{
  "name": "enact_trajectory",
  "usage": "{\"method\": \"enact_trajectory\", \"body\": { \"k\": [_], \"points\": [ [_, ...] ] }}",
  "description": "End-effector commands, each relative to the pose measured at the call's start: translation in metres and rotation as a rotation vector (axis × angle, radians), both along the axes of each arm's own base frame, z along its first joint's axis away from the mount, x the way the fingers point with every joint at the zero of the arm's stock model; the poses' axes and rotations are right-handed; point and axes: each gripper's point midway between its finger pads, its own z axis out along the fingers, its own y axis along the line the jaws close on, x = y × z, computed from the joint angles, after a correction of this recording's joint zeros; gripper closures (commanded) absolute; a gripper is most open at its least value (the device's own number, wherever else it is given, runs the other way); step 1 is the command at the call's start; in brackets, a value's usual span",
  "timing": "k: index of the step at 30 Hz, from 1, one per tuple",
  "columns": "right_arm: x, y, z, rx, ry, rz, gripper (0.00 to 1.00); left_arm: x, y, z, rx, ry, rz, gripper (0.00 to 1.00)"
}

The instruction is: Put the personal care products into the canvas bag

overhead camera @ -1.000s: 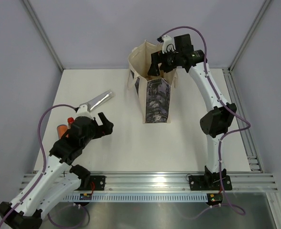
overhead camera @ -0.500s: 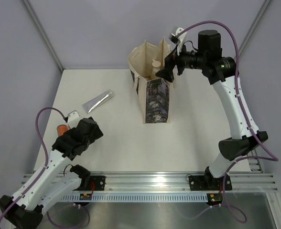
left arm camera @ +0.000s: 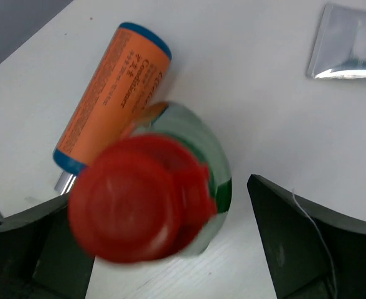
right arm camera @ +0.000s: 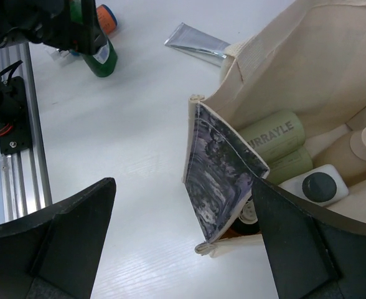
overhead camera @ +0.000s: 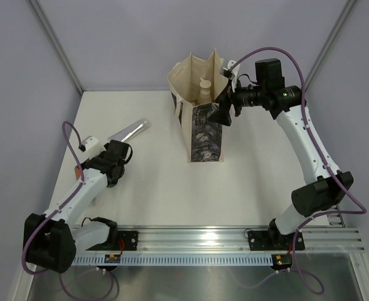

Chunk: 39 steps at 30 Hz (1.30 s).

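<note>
The left gripper [left arm camera: 152, 202] is hovering, fingers spread wide, either side of the upright green red-capped bottle [right arm camera: 102, 59], just beside the lying orange blue-ended bottle [left arm camera: 111, 99]; the flat silver tube [left arm camera: 351, 43] is lying apart. The right gripper [right arm camera: 183, 205], fingers spread and empty, is hanging over the tall cream canvas bag [right arm camera: 320, 56] holding pale-green cylinders [right arm camera: 273, 137], a beige pump bottle [right arm camera: 351, 152] and a clear black-capped bottle [right arm camera: 317, 185]

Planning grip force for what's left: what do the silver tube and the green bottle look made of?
Silver tube: looks like foil laminate or metallised plastic, glossy, with a flat end and bright glare. Green bottle: probably glossy plastic, with an opaque red cap; blurred, so uncertain.
</note>
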Motion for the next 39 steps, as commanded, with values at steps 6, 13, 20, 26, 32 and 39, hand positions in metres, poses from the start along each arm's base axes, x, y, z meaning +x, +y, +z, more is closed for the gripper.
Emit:
{"method": "enact_trajectory", "body": {
  "k": [6,13,20,26,32,39],
  "points": [
    [-0.026,-0.012,0.022,0.047,-0.064,0.031,0.00,0.064,-0.001,0.024,-0.038,-0.175,-0.071,0.44],
    [-0.062,-0.006,0.032,0.072,-0.102,0.224,0.01,0.080,-0.033,0.049,-0.102,-0.274,-0.322,0.87],
    [-0.124,0.023,0.003,-0.012,-0.156,0.555,0.00,0.077,-0.135,0.102,-0.292,-0.451,-0.971,0.95],
    [-0.137,0.065,-0.025,-0.094,-0.187,0.640,0.00,0.035,-0.208,0.109,-0.464,-0.458,-1.483,0.98],
    [-0.121,0.102,-0.038,-0.071,-0.083,0.551,0.00,-0.011,-0.243,0.145,-0.634,-0.575,-1.799,0.97],
    [-0.122,0.134,-0.073,-0.095,0.040,0.403,0.00,-0.046,-0.249,0.190,-0.687,-0.680,-1.933,0.97]
  ]
}}
